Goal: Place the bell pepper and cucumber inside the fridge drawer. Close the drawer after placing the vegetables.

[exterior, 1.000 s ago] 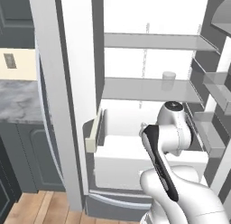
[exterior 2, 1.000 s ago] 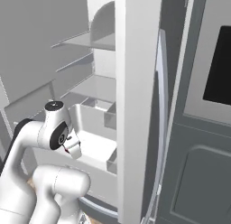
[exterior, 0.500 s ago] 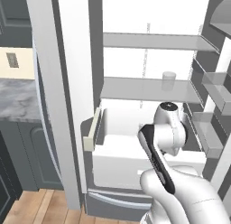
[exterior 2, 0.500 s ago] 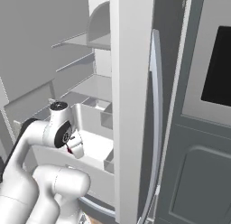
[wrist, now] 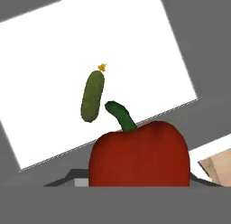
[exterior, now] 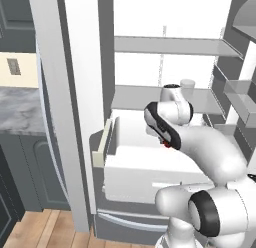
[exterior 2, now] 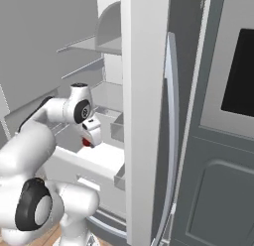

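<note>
Mostly the claw (exterior 2: 87, 141) is hard to read: in the right base view it shows as a small white block at centre left with a speck of red at its lower end, and in the left base view the arm's dark wrist covers it, leaving a red dot near the middle of the frame. No finger tips can be made out in the hand view, because the bell pepper (wrist: 139, 155) takes up the lower centre and its bottom is cut off by the frame's lower band; it sits right against the camera, so the claw looks clamped on the bell pepper, though the fingers themselves stay hidden. From the lower part of both base views the white arm rises, bends at a dark elbow and reaches forward over the open fridge drawer (exterior: 150, 167), with the hand turned downward above the drawer's white interior. Upright in the hand view, the pepper has its green stem curving toward the upper left. Beyond it the cucumber (wrist: 92, 96) lies on the drawer's white floor, left of centre in the upper half, apart from the pepper; its long axis runs nearly top to bottom of the frame, leaning slightly right, with a small yellow tip at its upper end. Grey fridge shelves (exterior: 170, 44) stand above the drawer.
</note>
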Tool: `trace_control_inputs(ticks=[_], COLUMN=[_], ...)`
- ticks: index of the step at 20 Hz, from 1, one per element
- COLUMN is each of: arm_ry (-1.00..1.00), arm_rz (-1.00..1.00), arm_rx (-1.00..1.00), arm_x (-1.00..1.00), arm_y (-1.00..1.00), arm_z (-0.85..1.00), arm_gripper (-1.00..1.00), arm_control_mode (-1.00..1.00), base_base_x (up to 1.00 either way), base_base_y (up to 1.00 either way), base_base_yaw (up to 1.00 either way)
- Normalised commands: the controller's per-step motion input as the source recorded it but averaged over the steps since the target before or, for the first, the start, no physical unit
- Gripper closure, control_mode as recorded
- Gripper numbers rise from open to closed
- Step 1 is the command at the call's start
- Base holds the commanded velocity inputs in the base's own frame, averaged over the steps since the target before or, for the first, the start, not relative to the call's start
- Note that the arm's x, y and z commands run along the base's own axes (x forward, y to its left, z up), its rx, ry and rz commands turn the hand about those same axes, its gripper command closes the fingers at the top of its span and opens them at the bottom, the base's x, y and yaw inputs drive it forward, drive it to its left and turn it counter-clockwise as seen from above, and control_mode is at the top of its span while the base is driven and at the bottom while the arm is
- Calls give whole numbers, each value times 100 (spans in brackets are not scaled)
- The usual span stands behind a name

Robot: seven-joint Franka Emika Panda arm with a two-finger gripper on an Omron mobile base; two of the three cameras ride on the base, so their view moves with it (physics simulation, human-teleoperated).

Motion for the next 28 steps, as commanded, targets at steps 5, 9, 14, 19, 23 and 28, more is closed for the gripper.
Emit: trace_control_inputs(ticks=[5, 9, 14, 19, 23, 28], arm_ry=[1, 2, 0, 0, 0, 1], arm_rz=[20, 20, 16, 14, 8, 2], arm_rx=[0, 0, 0, 0, 1, 3], arm_x=[48, 27, 1, 0, -5, -11], arm_y=[-2, 0, 0, 0, -1, -5], arm_z=[-93, -91, -84, -58, -48, -24], arm_gripper=[100, 100, 100, 100, 100, -100], arm_control_mode=[-100, -100, -100, -100, -100, -100], base_base_x=[0, 0, 0, 0, 0, 0], base_base_y=[0, 0, 0, 0, 0, 0], base_base_yaw=[0, 0, 0, 0, 0, 0])
